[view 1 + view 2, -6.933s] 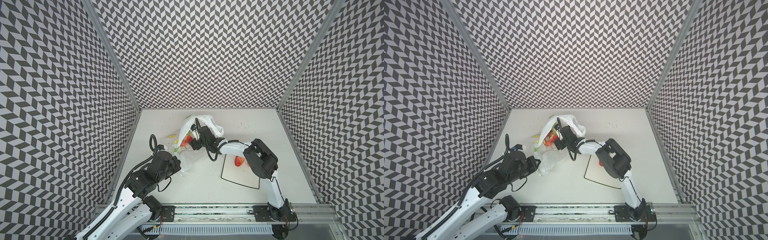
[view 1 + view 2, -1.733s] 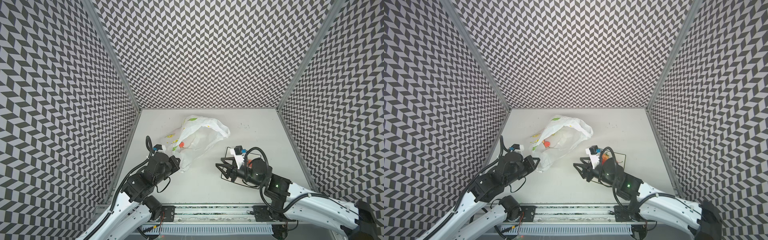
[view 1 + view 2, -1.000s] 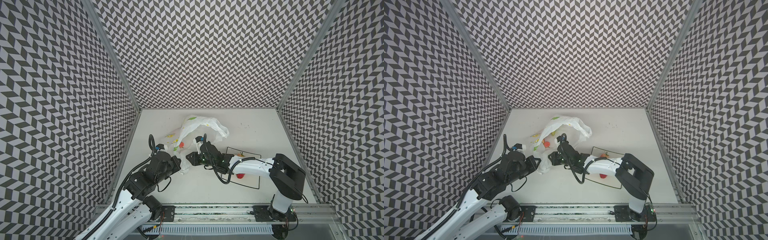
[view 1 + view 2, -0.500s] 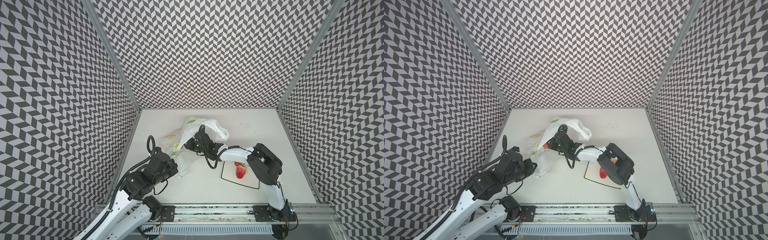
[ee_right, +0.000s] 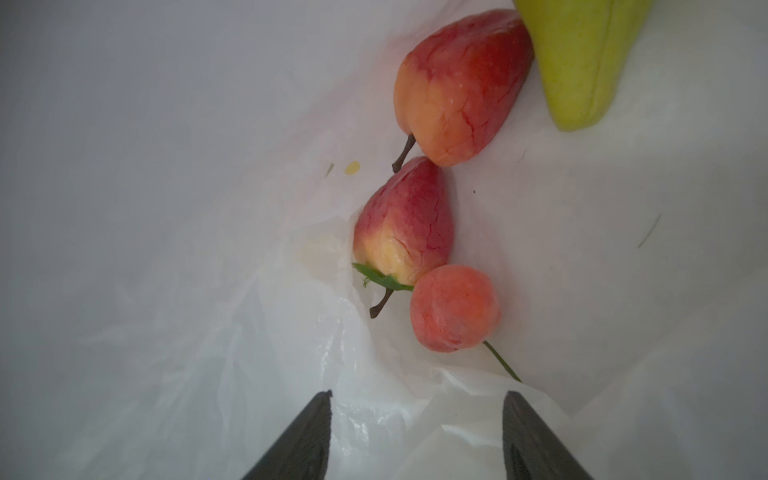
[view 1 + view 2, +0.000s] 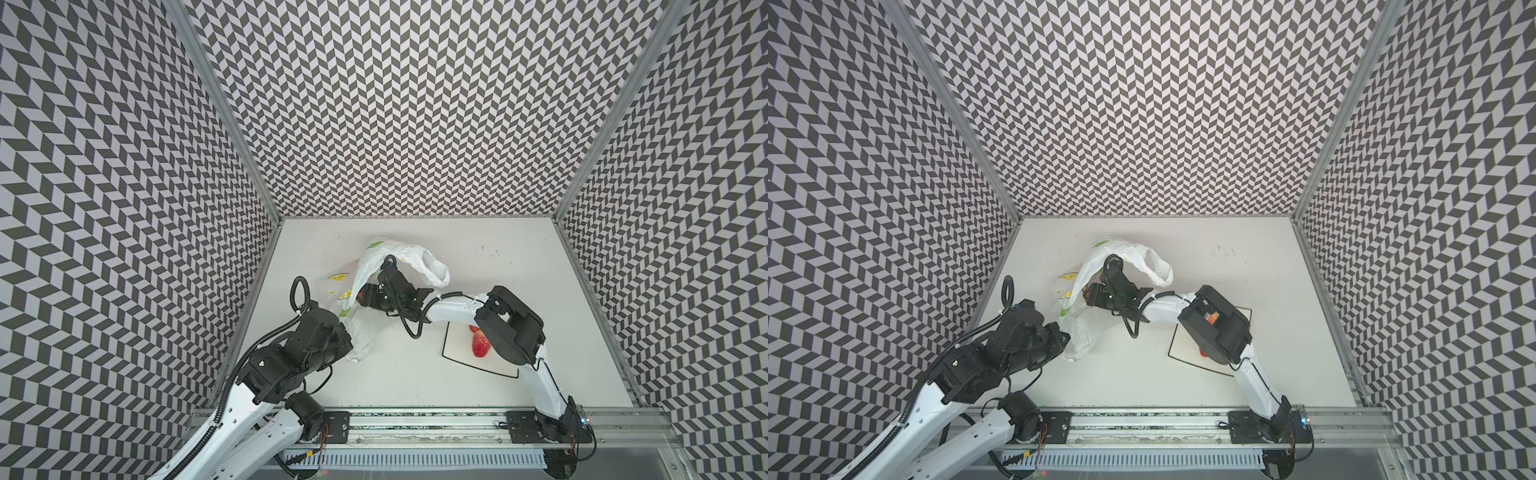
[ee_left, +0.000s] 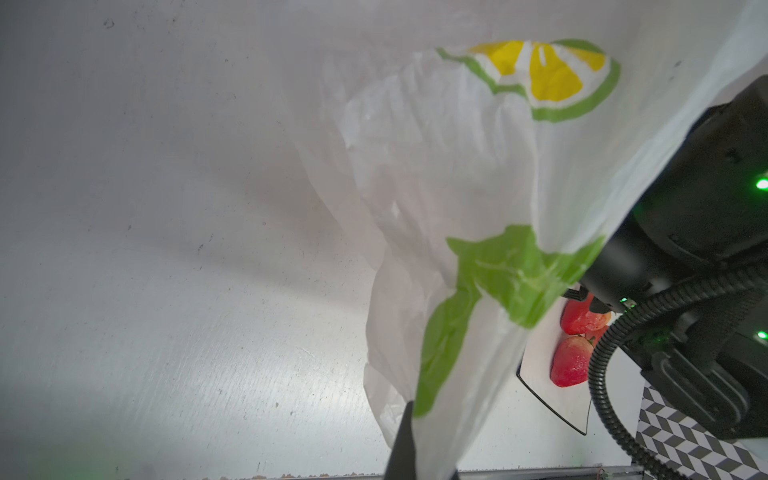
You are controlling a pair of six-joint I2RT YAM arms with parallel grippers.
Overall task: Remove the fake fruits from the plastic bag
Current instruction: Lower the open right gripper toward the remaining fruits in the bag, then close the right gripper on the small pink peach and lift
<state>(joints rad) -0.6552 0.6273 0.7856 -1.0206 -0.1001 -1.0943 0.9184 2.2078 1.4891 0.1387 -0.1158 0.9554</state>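
The plastic bag (image 6: 399, 257) (image 6: 1121, 257) lies crumpled at the middle left of the table, white with lemon prints. My left gripper (image 6: 345, 334) (image 7: 415, 419) is shut on the bag's near edge and holds it up. My right gripper (image 6: 362, 297) (image 5: 417, 399) reaches into the bag's mouth, open, with only bag film between its fingers. Just beyond its tips lie fake fruits: a round orange-red one (image 5: 455, 307), two red-yellow stemmed ones (image 5: 405, 224) and a green one (image 5: 582, 62). Two red strawberries (image 7: 571, 361) (image 6: 480, 345) lie on the plate.
The square white black-rimmed plate (image 6: 457, 357) (image 6: 1183, 345) sits to the right of the bag, partly under my right arm's elbow. Patterned walls close in the table on three sides. A rail runs along the front edge.
My right gripper has moved from near the plate up into the bag's mouth, and its jaws have partly closed. The left gripper has kept its hold on the bag.
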